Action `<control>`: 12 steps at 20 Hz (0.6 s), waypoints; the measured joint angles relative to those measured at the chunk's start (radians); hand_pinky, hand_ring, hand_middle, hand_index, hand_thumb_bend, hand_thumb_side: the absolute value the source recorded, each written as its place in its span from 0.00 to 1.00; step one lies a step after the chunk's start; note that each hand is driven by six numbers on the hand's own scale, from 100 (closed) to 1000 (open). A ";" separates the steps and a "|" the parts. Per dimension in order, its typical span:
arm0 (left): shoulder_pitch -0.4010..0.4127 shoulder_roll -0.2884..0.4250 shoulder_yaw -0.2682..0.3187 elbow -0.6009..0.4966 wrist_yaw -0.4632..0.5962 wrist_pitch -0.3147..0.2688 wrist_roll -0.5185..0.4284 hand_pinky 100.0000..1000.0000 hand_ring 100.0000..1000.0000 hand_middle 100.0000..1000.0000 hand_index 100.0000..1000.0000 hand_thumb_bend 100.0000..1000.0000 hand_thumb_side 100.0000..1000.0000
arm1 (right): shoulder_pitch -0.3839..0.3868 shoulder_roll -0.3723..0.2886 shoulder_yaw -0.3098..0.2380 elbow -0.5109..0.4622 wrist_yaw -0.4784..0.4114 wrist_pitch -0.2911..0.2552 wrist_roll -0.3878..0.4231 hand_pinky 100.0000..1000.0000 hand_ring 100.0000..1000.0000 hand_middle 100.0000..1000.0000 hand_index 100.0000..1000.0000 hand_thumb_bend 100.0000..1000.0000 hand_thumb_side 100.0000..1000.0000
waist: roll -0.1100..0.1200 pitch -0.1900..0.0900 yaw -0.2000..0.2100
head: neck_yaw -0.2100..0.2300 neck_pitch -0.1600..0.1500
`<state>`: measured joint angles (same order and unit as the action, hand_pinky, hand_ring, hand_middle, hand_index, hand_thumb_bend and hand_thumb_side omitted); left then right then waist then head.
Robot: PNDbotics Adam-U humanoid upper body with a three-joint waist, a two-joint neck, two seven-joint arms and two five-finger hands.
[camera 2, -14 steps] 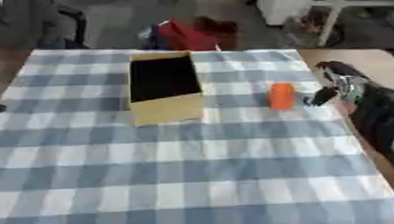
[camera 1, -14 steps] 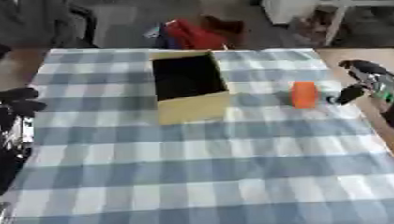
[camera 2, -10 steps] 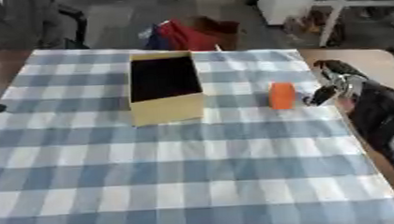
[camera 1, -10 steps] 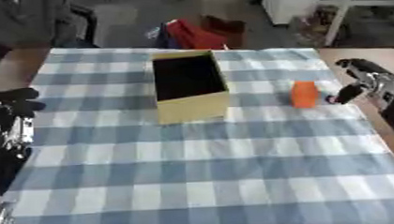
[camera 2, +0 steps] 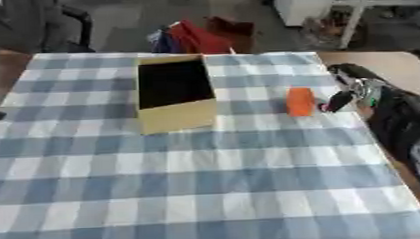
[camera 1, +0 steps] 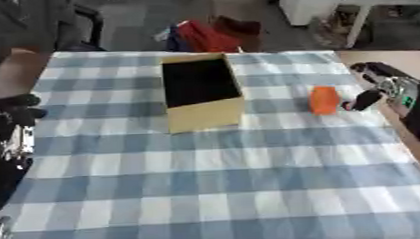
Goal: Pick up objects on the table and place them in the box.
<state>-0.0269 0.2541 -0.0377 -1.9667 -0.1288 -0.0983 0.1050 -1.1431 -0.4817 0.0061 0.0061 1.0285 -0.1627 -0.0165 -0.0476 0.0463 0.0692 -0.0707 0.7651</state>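
In the left eye view the right hand (camera 1: 380, 83) comes in along the table's right edge, its dark thumb tip reaching toward the orange block (camera 1: 323, 99). The block stands just off that fingertip, on the side facing the box, close but, as far as I can tell, not touching. The fingers look relaxed and spread instead of curled; nothing is between them. That posture reads as an approach: the hand is open so the block can pass between thumb and fingers once it closes in. The cardboard box (camera 1: 202, 92) sits well beyond the block from the fingers, open top upward and dark inside (nothing shows in it), so a carry across the checked tablecloth (camera 1: 216, 186) is probably what comes after the grasp. The left hand (camera 1: 12, 114) rests at the view's left edge, far from both block and box, idle; its fingers appear somewhat bent, holding nothing, though I cannot tell for sure.

In the right eye view the same gap shows between the thumb tip and the block's near face (a thin strip of cloth seems visible there). The block is upright on the cloth, not yet lifted. Of the left hand only a dark scrap shows at the left border, too little to judge.
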 measured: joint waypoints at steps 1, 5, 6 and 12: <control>0.000 0.000 0.000 0.000 0.000 0.000 0.000 0.81 0.61 0.62 0.71 0.00 0.54 | -0.001 0.003 0.000 0.000 0.001 -0.002 0.006 0.80 0.89 0.92 0.99 0.35 0.02 | 0.000 0.001 0.000 | -0.001 0.000; 0.000 0.000 0.000 0.000 0.000 0.000 0.000 0.81 0.61 0.62 0.71 0.00 0.54 | -0.001 0.005 0.000 0.000 0.004 -0.011 0.031 0.80 0.88 0.92 0.99 0.34 0.02 | 0.000 0.002 0.000 | -0.002 0.000; 0.000 0.000 0.000 0.000 0.000 0.000 0.000 0.81 0.61 0.62 0.71 0.00 0.54 | -0.001 0.005 0.000 0.000 0.004 -0.012 0.037 0.80 0.88 0.92 0.99 0.34 0.02 | 0.000 0.002 0.000 | -0.002 0.000; 0.000 0.000 0.000 0.000 0.000 0.000 0.000 0.81 0.62 0.62 0.71 0.00 0.54 | -0.003 0.011 0.000 0.000 0.004 -0.025 0.064 0.80 0.89 0.92 0.99 0.32 0.02 | -0.001 0.002 0.001 | -0.002 0.000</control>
<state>-0.0273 0.2541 -0.0377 -1.9667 -0.1288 -0.0983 0.1050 -1.1465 -0.4704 0.0061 0.0061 1.0322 -0.1880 0.0478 -0.0487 0.0485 0.0699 -0.0728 0.7651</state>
